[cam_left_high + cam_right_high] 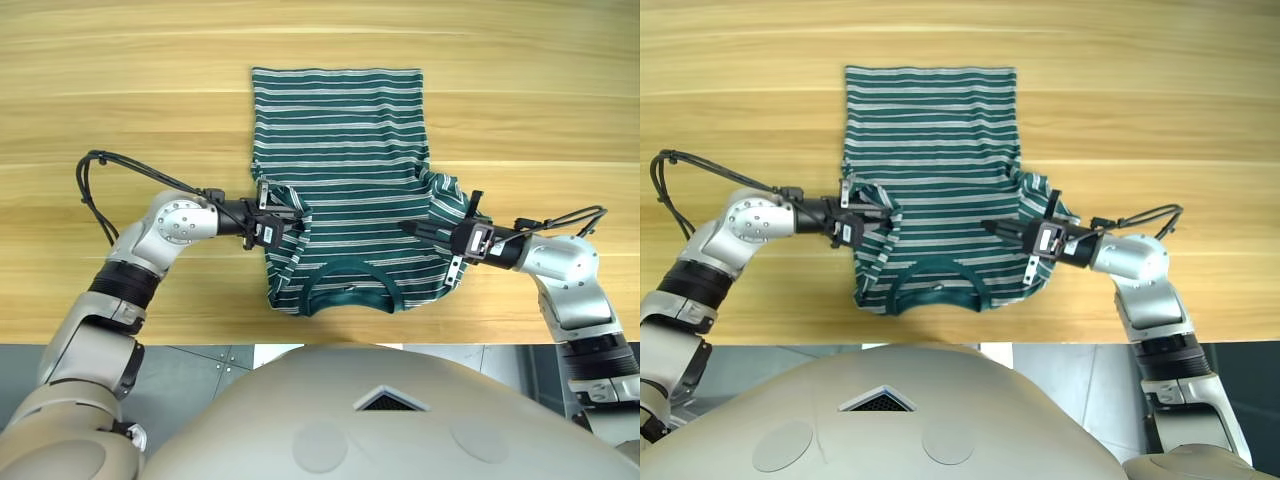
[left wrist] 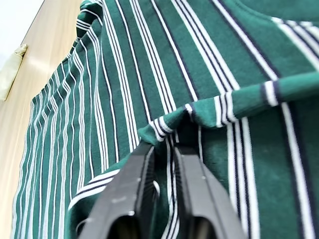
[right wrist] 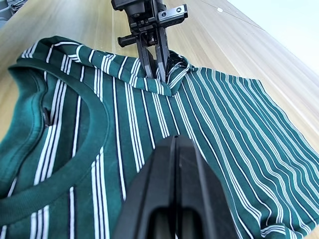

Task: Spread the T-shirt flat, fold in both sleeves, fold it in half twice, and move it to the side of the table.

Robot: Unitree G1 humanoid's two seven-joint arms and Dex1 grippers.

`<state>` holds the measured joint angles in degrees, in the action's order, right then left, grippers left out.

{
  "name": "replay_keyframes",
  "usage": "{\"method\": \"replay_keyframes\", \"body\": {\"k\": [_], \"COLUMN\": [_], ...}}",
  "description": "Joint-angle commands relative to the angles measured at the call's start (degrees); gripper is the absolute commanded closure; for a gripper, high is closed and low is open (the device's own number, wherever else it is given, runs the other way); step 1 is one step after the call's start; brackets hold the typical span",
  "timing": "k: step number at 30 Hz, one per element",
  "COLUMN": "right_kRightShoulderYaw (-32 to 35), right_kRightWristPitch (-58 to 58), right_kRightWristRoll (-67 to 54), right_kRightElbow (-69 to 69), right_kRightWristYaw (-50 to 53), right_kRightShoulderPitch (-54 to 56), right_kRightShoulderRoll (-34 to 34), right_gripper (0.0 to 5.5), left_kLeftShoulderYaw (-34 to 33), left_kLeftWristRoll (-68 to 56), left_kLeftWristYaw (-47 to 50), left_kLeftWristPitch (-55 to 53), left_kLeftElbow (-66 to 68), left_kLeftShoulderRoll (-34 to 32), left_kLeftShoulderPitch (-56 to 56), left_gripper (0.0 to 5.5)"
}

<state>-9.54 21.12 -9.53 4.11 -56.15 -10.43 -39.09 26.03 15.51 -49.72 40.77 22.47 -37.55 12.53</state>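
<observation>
Over on the near half of the wooden table (image 1: 120, 100), the T-shirt (image 1: 340, 130) lies with its collar (image 1: 350, 272) toward the robot and its hem on the far side, so its collar is close to the table's near edge. The left gripper (image 1: 294, 214) is pinching a fold of the left sleeve, drawn in over the chest. The right gripper (image 1: 408, 228) has its fingers pressed together over the shirt; whether any cloth is caught between them is hard to say. The right sleeve (image 1: 448, 195) looks bunched up behind it. My worry is that letting go now leaves lumpy sleeves, so the halving folds come out crooked.
</observation>
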Motion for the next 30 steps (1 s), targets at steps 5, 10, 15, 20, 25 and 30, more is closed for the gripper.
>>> {"method": "replay_keyframes", "body": {"k": [5, 10, 15, 20, 25, 30], "right_kRightShoulderYaw": [0.0, 0.1, 0.1, 0.3, 0.3, 0.5], "right_kRightWristPitch": [-0.2, -0.2, -0.3, -0.2, -0.3, -0.3], "right_kRightWristRoll": [0.4, 0.4, 0.5, 0.4, 0.4, 0.2], "right_kRightElbow": [-0.1, 0.1, -0.1, -0.1, -0.3, -0.1], "right_kRightWristYaw": [0.3, 0.5, 0.6, 0.6, 0.6, 0.6], "right_kRightShoulderPitch": [1.4, 1.2, 1.1, 0.8, 0.9, 0.7], "right_kRightShoulderRoll": [0.2, 0.3, 0.3, 0.2, 0.3, 0.1], "right_gripper": [5.50, 5.50, 5.50, 5.50, 5.50, 5.50], "left_kLeftShoulderYaw": [-4.7, -8.3, -9.6, -11.0, -11.0, -10.7], "left_kLeftWristRoll": [-14.6, -15.9, -10.2, -8.5, -5.9, -5.7], "left_kLeftWristYaw": [-3.6, -4.2, -1.1, 0.8, 3.1, 3.5], "left_kLeftWristPitch": [-2.5, -2.3, -1.0, 0.5, 0.7, 1.2], "left_kLeftElbow": [-7.0, -5.9, 2.0, 7.1, 10.7, 12.2], "left_kLeftShoulderRoll": [-0.8, -4.5, -6.2, -7.1, -5.3, -4.1], "left_kLeftShoulderPitch": [-1.0, -3.1, -3.3, -2.6, -0.1, 1.2], "left_gripper": [3.58, 2.79, 2.08, 1.21, 0.58, 0.12]}}
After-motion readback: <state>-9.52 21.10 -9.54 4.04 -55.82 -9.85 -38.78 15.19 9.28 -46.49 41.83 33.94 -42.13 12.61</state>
